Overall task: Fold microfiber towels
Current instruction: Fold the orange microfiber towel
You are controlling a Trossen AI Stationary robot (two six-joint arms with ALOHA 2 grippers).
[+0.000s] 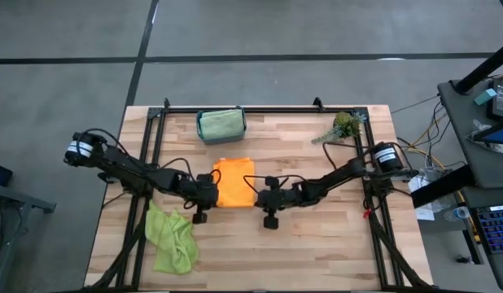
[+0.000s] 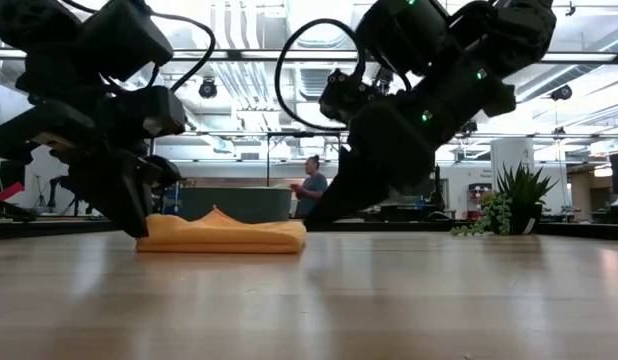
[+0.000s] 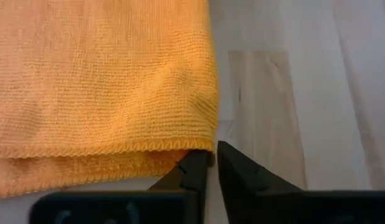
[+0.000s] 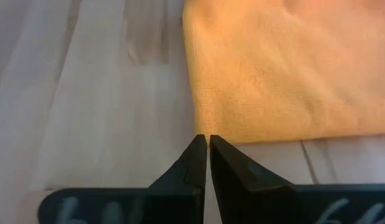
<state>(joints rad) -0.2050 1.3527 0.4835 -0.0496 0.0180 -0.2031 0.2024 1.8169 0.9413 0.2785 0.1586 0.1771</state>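
A folded orange towel (image 1: 233, 181) lies flat on the middle of the table, two layers showing at its edge (image 3: 105, 155). My left gripper (image 3: 212, 160) stands at the towel's left near corner, with a narrow slit between its fingertips. My right gripper (image 4: 207, 140) is shut, its tips at the towel's right near corner (image 4: 202, 132). Both grippers slant down to the tabletop from either side (image 2: 224, 235). A lime green towel (image 1: 172, 238) lies crumpled at the left near side. A sage green towel (image 1: 220, 124) sits in the teal bin. My left gripper has one fingertip (image 3: 195, 165) right at the orange towel's corner (image 3: 206, 147), and nothing shows between the fingers; I cannot tell whether it touches the cloth. My right gripper's shut tips meet the edge of the towel's other near corner; I cannot tell whether they touch it.
The teal bin (image 1: 199, 129) stands at the far edge, left of centre. A small plant sprig (image 1: 343, 126) lies at the far right. Bare wood lies along the near side, right of the lime towel. A person stands in the room beyond the table (image 2: 311, 185).
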